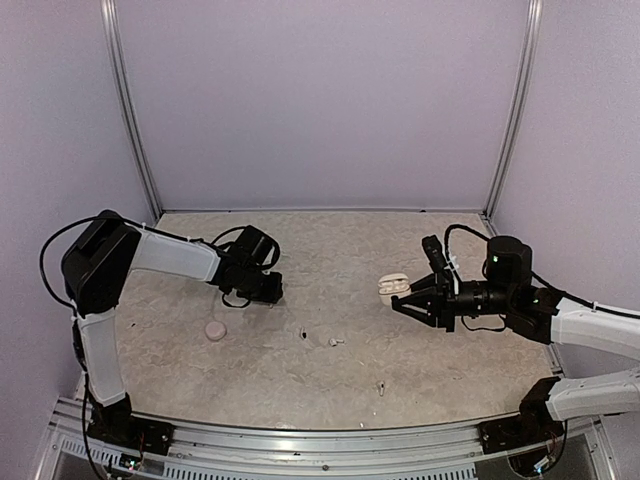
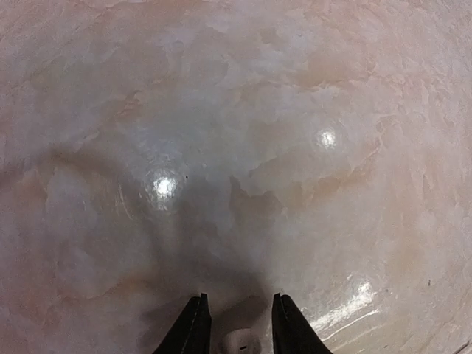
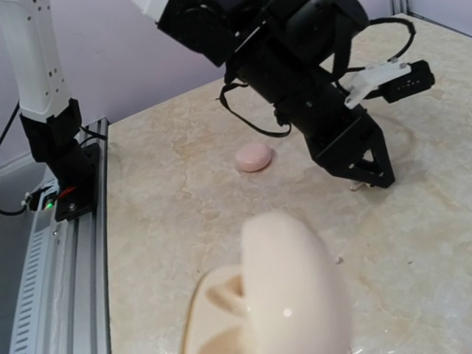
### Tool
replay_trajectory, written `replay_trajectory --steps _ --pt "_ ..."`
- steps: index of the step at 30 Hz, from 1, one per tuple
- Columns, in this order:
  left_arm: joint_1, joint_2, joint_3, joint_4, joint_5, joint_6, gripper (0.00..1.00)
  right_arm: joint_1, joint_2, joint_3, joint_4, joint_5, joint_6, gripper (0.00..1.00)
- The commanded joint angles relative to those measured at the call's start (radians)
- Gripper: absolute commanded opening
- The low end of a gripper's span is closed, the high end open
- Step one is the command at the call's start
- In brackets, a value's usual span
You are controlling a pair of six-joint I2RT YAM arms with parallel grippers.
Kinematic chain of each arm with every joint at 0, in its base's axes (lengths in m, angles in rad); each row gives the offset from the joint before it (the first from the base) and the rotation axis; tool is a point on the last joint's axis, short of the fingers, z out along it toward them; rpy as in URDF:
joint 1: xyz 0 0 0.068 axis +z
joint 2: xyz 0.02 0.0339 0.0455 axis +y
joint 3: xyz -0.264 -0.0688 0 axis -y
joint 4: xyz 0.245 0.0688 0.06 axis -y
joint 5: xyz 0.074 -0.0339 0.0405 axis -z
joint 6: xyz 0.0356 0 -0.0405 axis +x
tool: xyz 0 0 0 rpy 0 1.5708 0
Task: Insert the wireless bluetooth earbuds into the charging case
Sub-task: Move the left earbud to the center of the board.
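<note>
Your left claw [image 2: 240, 324] points down at the worktop [image 2: 310, 110] with its two dark fingers parted. A small pale earbud [image 2: 240, 344] sits in the gap between them, and the wrist view shows space on either side of it, so the claw has no hold on it. The earbud seems to lie on the worktop, at the very bottom edge of that view.

From above, a shut pink case [image 1: 215, 330] lies near that claw, on the side closer to the arm bases. A second earbud [image 1: 335, 342] lies loose around the middle of the worktop, and a third earbud [image 1: 381, 386] lies closer to the near edge.

Your right claw [image 1: 398, 303] reaches in from the right, holding an open case [image 1: 392, 285] with its lid up. In the right wrist view that case fills the foreground as a pale blur and the fingers are hidden. This claw is parted only a little and grips the case.
</note>
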Motion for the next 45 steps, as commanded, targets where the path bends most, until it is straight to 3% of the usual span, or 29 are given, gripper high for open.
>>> replay_trajectory --steps 1,15,25,37,45 --pt "-0.016 0.07 0.045 -0.166 -0.071 0.058 0.31 -0.011 -0.015 0.029 -0.019 0.008 -0.015 0.12" --pt "-0.041 0.129 0.128 -0.319 -0.059 0.084 0.23 -0.011 -0.005 0.056 -0.05 0.001 -0.029 0.12" --pt "-0.101 0.048 0.034 -0.348 0.004 0.085 0.14 -0.011 0.01 0.063 -0.043 -0.008 -0.032 0.12" --pt "-0.267 -0.095 -0.18 -0.38 0.087 0.017 0.14 -0.01 0.02 0.064 -0.036 -0.023 -0.03 0.12" --pt "-0.288 -0.186 -0.078 -0.557 -0.019 0.032 0.25 -0.011 0.019 0.066 -0.037 -0.026 -0.027 0.12"
